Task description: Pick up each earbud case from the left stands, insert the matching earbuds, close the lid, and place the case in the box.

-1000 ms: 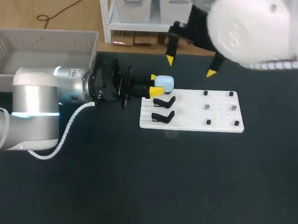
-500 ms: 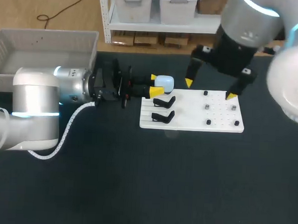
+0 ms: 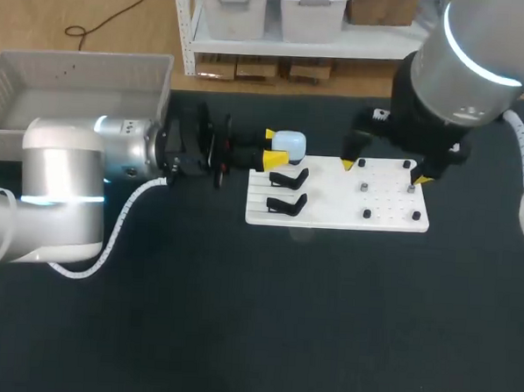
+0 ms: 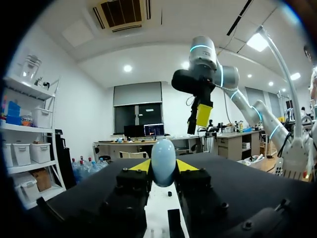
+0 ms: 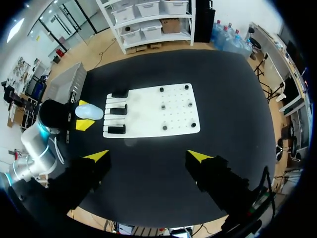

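A robotics lab: left arm (image 3: 60,185) and right arm (image 3: 466,75) at a black table (image 3: 282,320).

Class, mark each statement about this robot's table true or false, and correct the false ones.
The left tool grips a pale blue earbud case. True.
The right tool hangs open above the white board. True.
A grey box stands at the table's left. True.
The case lies inside the grey box. False: the left tool holds it at the board's left edge.
The right tool holds an earbud. False: it is empty.
Every black stand carries a case. False: the black stands are empty.
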